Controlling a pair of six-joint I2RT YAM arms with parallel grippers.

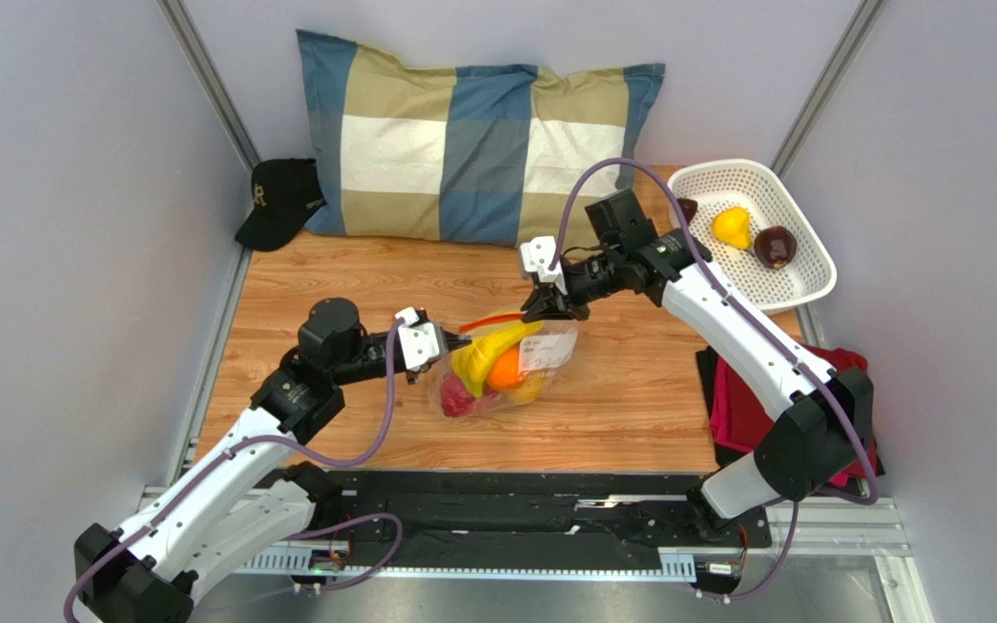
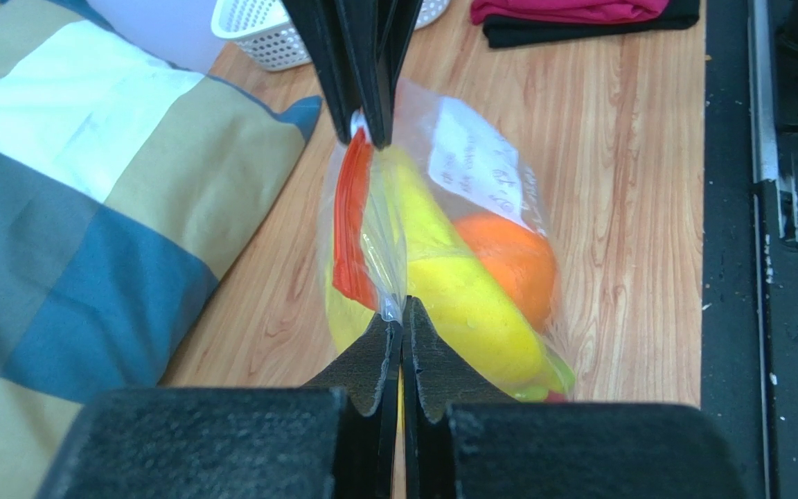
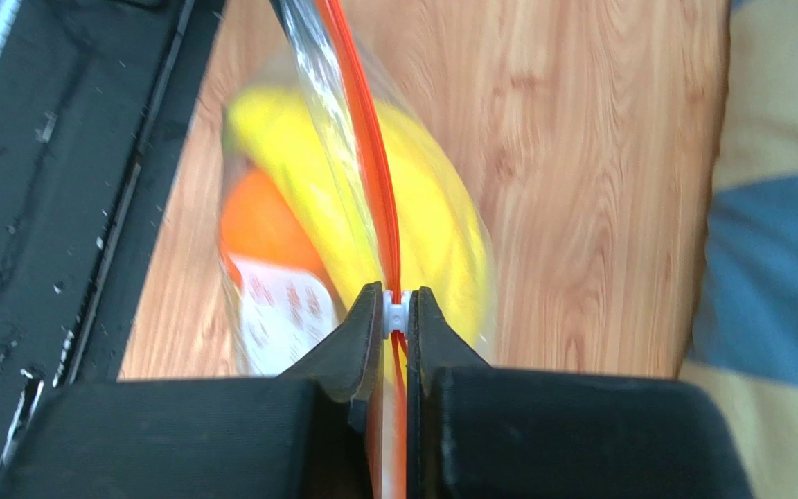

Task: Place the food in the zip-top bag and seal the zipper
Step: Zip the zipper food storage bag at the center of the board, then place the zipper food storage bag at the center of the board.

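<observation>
Left claw (image 2: 403, 314), right claw (image 3: 397, 309) on zip-top bag (image 2: 476, 166); fruit (image 1: 730, 227) in basket (image 1: 800, 223) overhead only

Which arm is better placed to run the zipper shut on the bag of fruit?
Right. The right gripper is pinched on the zipper at a small white tab, with the strip stretching ahead toward the left gripper, which clamps the zip-top bag's opposite end and can likely anchor it.
</observation>
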